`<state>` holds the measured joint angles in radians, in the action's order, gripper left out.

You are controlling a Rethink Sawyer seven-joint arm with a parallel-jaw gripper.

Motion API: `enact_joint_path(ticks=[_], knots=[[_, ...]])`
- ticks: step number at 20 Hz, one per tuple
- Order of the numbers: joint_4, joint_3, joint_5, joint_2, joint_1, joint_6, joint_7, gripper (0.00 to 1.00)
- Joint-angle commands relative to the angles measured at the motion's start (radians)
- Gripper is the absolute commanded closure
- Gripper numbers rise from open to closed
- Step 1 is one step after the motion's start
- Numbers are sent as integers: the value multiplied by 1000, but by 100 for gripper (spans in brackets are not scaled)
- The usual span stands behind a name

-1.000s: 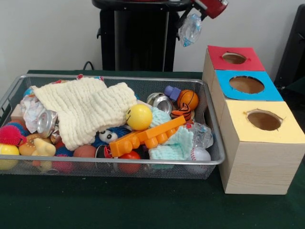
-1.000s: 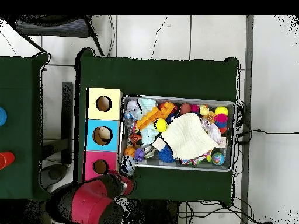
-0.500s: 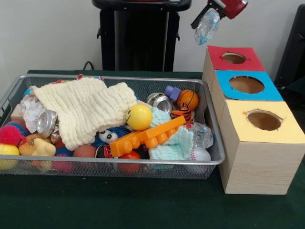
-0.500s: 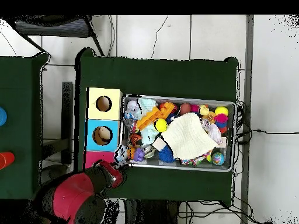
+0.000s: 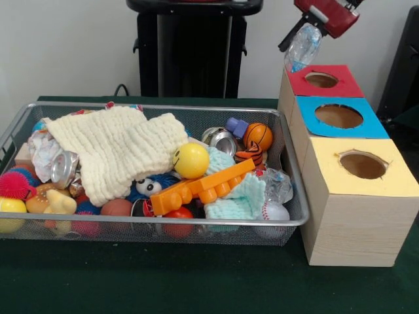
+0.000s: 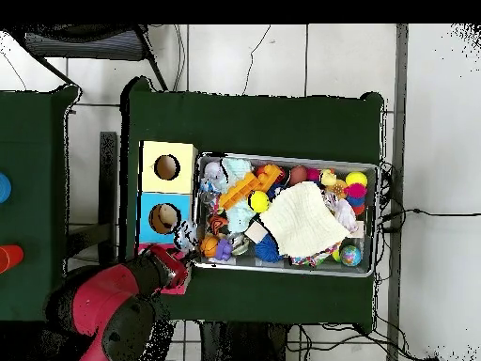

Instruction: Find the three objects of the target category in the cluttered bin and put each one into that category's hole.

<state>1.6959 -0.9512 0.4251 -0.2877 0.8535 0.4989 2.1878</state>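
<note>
**One crushed plastic bottle held over the red box**

One clear, crumpled plastic bottle (image 5: 302, 47) hangs from the gripper (image 5: 308, 29), which is clamped on the bottle's upper end; the rest slants down toward 7 o'clock. In the front view the bottle's lower end sits just at 10 o'clock of the hole (image 5: 321, 80) in the red box (image 5: 340, 84), above that box's near-bin edge and not yet over the opening. The blue box (image 5: 373, 125) and yellow box (image 5: 393, 183) stand next in line toward 5 o'clock, only the yellow one well apart from the bottle.

The bottle looks thin-walled and light, so it should carry easily, but it will dent and may twist in a grip taken at one end. Its smooth plastic could slip. A hold near the neck or across a firmer crease seems safest. Whether it fits the hole lengthwise is hard to judge; dropping it end first looks wiser.

The mesh bin (image 5: 288, 219) stays crowded: a cream knitted cloth (image 5: 114, 154), a yellow smiley ball (image 5: 191, 160), an orange block (image 5: 203, 186) and a small basketball (image 5: 259, 136). At 3 o'clock of the block, more clear crumpled plastic (image 5: 278, 184) shows, possibly another target.
</note>
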Motion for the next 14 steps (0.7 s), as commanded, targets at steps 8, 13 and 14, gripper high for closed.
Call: enact_joint_path(ticks=[8,13,14], knots=[[227,436,146,-157,-153,-565,366,100],[331,550,59,-222,-236,-804,476,100],[346,564,44,-228,-250,-844,498,100]])
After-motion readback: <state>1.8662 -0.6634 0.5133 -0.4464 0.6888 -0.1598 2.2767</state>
